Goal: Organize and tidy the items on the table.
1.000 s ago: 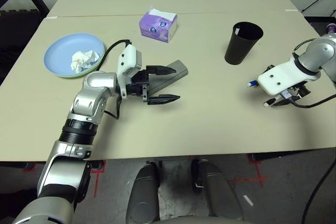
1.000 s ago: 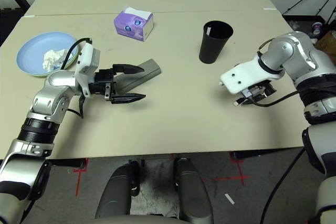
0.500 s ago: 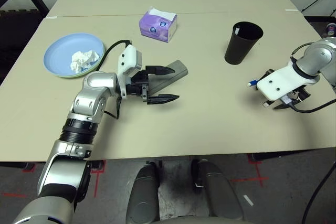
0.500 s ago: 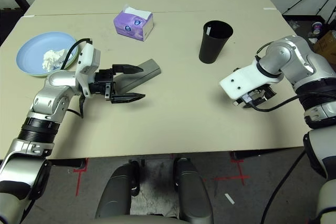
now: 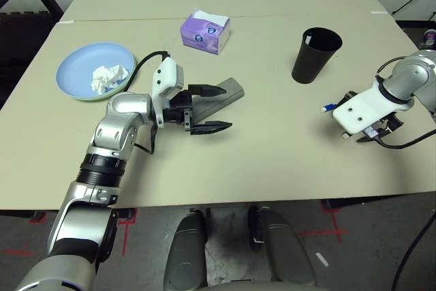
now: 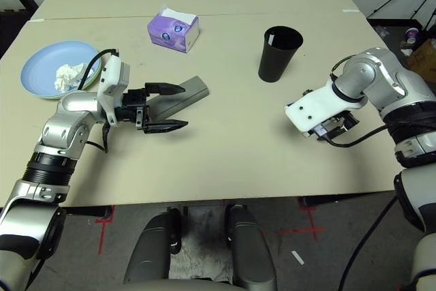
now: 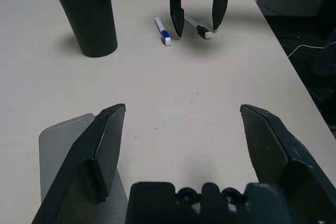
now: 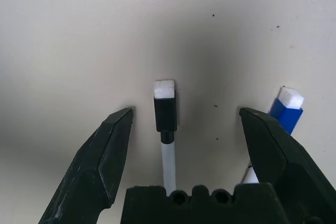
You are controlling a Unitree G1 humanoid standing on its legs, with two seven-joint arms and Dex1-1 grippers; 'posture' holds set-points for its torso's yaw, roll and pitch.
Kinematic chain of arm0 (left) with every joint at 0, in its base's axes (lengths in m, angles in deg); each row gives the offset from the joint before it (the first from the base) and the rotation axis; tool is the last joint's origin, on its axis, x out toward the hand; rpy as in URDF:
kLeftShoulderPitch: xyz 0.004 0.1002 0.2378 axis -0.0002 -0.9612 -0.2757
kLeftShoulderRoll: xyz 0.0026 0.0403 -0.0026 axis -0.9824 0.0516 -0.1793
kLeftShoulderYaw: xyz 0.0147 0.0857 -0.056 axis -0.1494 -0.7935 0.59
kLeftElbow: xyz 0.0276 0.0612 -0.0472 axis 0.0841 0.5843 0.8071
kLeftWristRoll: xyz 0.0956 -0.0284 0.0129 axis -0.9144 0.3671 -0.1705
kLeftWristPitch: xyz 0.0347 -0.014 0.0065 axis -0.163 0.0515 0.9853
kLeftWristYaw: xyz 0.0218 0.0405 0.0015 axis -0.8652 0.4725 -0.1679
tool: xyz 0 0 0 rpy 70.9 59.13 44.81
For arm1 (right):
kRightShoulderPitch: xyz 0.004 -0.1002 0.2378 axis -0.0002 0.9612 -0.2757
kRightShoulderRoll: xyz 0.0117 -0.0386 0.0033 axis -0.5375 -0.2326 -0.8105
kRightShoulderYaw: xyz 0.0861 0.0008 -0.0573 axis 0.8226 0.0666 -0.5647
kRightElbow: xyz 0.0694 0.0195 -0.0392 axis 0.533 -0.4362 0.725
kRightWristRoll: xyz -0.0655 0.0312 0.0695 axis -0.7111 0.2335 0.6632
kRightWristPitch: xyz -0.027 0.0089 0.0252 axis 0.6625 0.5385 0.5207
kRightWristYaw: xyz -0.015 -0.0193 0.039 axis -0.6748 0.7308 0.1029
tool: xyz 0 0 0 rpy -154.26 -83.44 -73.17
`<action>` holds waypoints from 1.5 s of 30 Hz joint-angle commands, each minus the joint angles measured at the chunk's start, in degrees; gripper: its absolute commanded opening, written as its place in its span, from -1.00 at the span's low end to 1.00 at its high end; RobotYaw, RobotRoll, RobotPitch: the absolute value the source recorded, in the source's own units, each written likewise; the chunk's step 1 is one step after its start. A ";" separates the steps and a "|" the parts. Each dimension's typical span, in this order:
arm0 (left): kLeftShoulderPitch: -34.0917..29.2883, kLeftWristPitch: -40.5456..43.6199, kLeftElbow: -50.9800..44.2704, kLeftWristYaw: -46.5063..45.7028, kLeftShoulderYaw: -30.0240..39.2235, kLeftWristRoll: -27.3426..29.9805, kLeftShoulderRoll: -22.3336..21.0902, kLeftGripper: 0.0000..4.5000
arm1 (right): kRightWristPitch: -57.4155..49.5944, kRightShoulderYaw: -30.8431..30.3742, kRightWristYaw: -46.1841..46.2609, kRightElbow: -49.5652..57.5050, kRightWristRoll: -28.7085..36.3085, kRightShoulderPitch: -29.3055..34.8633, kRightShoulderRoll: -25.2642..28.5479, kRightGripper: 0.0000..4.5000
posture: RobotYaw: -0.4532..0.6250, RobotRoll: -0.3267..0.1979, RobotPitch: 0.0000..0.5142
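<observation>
A silver humanoid's open black right gripper (image 8: 185, 111) is straddling a white pen with a black cap (image 8: 166, 114) on the beige table (image 5: 272, 161), while its open left gripper (image 5: 221, 109) is hovering by a grey rectangular glasses case (image 5: 228, 97); a tapered black cup (image 5: 313, 59) is standing between the arms.

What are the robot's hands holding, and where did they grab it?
Nothing is held. The left gripper is open beside the grey case; the right gripper is open around the black-capped pen.
</observation>
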 commanded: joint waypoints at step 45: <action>-6.14 7.06 -8.53 -8.08 5.88 3.56 -3.73 1.00 | -41.95 28.91 17.94 -1.21 42.60 -7.13 -16.37 -0.83 | -0.31 0.25 -0.24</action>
